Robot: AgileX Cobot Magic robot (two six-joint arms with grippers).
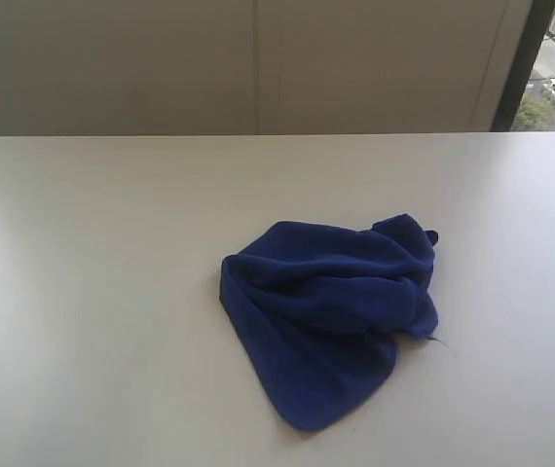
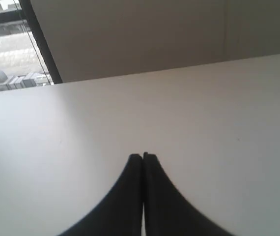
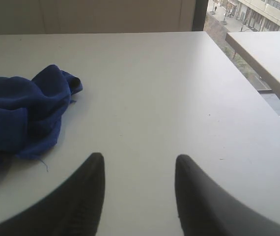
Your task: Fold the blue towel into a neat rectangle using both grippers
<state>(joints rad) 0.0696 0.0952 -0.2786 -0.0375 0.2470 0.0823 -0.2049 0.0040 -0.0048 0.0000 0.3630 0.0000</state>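
The blue towel (image 1: 328,311) is seen crumpled right of centre in the exterior view, nothing folded yet. The left gripper (image 2: 143,156) is closed on nothing; the right gripper (image 3: 140,158) is part open, empty.

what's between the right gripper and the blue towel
Only bare white table. In the right wrist view the open right gripper stands apart from the crumpled blue towel, with nothing on the stretch between them.
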